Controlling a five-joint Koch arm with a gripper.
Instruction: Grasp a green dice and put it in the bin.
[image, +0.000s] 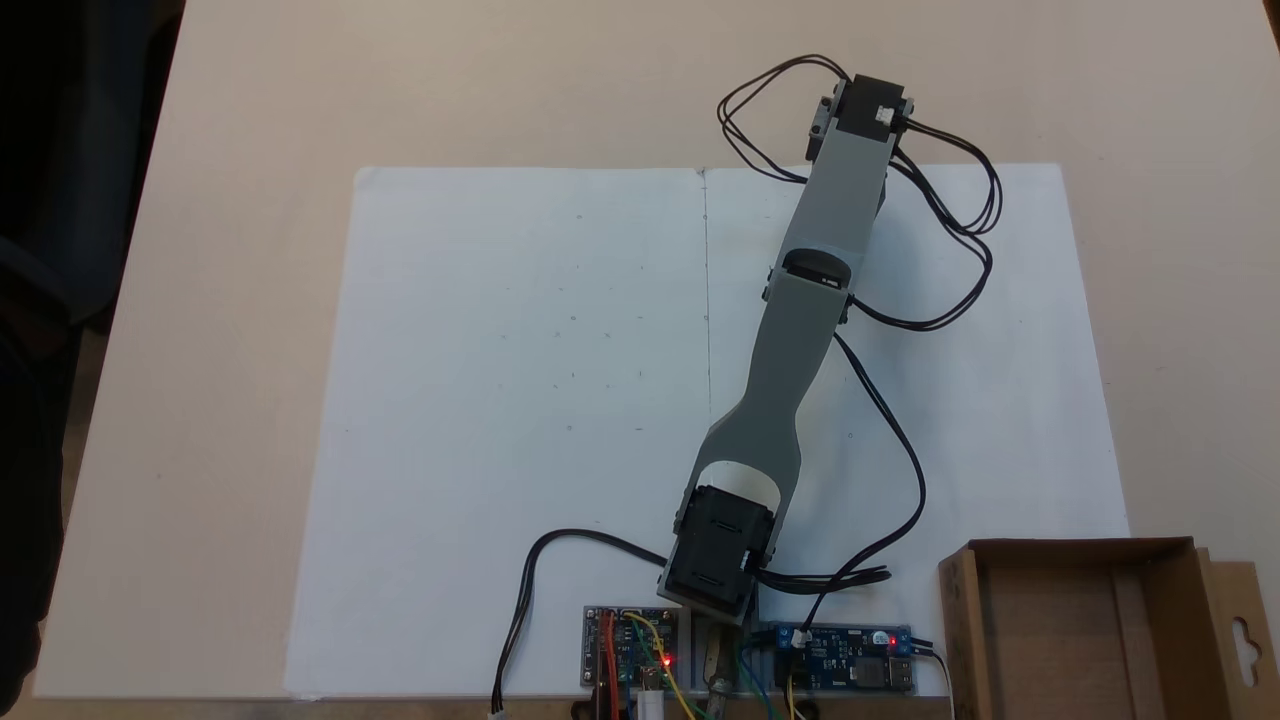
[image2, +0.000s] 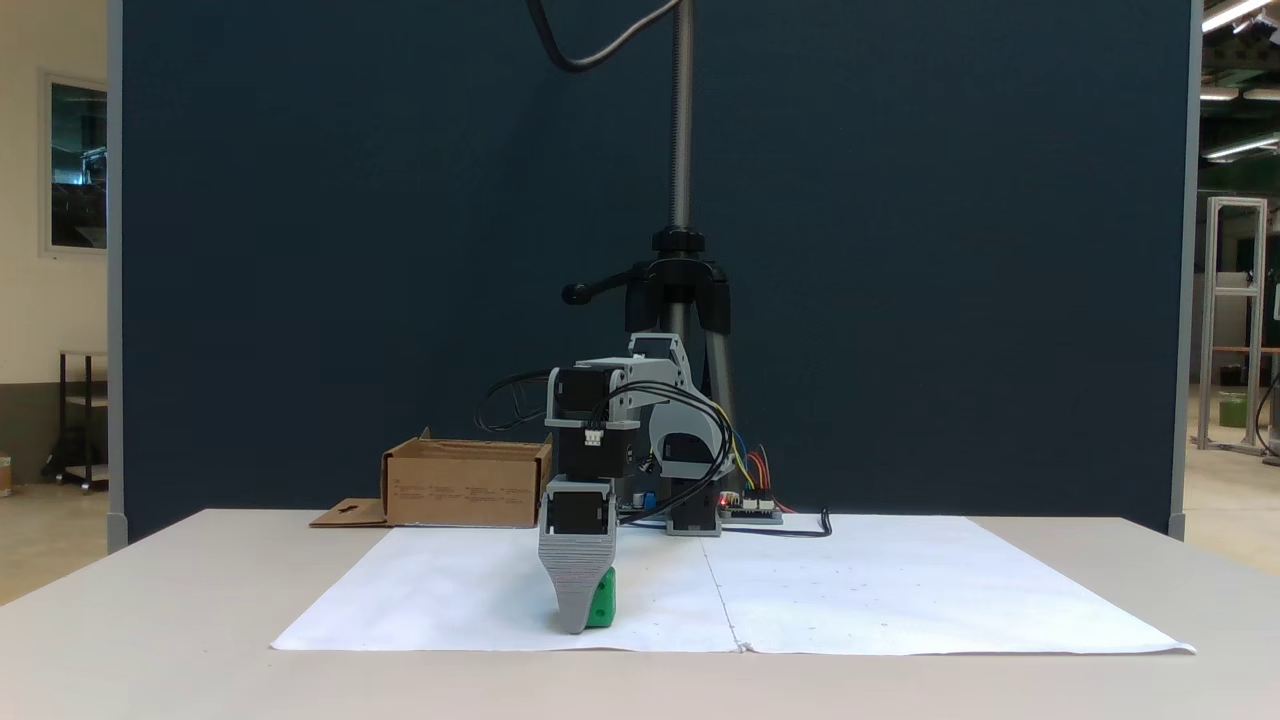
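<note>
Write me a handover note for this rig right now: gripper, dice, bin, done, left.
Gripper: down at the paper sheet, tip beside the green dice; only one jaw shows, so open or shut can't be told.
Green dice: on the paper, against the gripper, not lifted.
Bin: cardboard box by the arm's base, nothing seen inside.
Done: reach to the dice.
Left: confirm grasp, lift, carry to the bin, release.

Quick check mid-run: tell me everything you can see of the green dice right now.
The green dice is a small bright green cube with rounded edges and darker pips on the face toward the camera. It looks like plastic. It sits low on the white paper, by the near edge, right against the grey gripper tip, which covers its left part in that fixed view. Whether it is clamped cannot be told, but it is not lifted.
</note>
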